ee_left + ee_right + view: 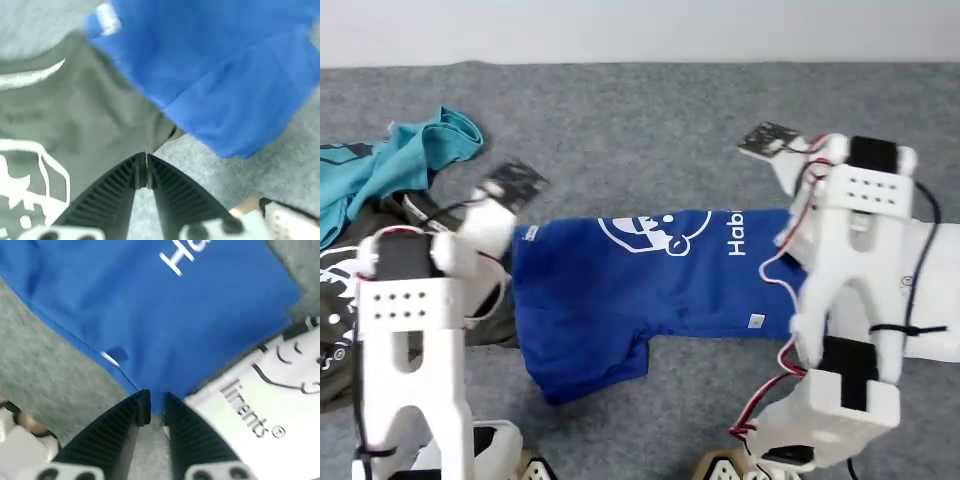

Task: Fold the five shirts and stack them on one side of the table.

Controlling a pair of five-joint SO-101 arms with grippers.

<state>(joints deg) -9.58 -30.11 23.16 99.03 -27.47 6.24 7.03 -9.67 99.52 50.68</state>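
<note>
A blue shirt (650, 280) with white print lies spread across the middle of the grey table. My right gripper (155, 407) is at its right hem, closing above the blue shirt (175, 315) where it meets a white printed shirt (260, 405). That white shirt (940, 290) lies at the right edge under the right arm. A dark olive shirt (492, 318) with white print lies at the left, partly under the blue one. My left gripper (142, 172) hangs shut over the olive shirt (75, 115), at its edge, beside the blue shirt (215, 65).
A teal shirt (390, 165) lies bunched at the back left, on top of the olive one. Bare grey table cover (640, 120) runs along the back and shows at the front centre (640, 420). Both arm bases stand at the front edge.
</note>
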